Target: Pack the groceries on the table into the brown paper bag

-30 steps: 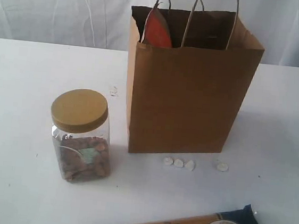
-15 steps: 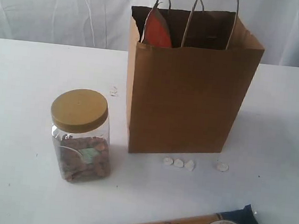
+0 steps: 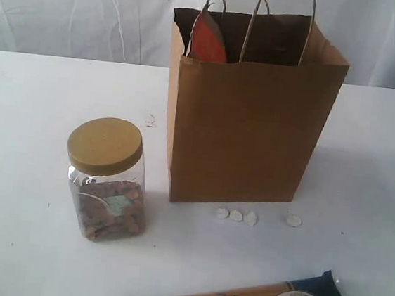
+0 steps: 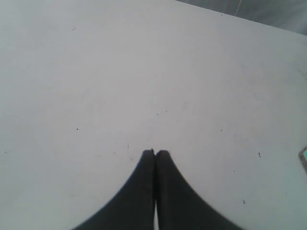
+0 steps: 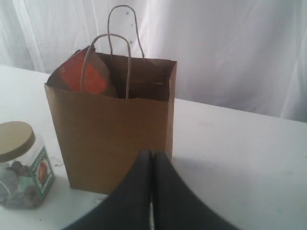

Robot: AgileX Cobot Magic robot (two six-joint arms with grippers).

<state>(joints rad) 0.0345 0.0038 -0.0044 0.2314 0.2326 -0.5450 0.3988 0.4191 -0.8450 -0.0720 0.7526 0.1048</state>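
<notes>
Both jaws pressed together, empty. Upright jar (image 5: 21, 165) stands ahead of right jaws, leftward, beside bag (image 5: 110, 139).

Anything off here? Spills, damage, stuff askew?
Yes, minor. A few small white bits lie loose on the table just in front of the paper bag, like something spilled. The orange pouch leans tilted out of the bag's top, and the rim beside it is ragged. The jar stands upright, lid on.
</notes>
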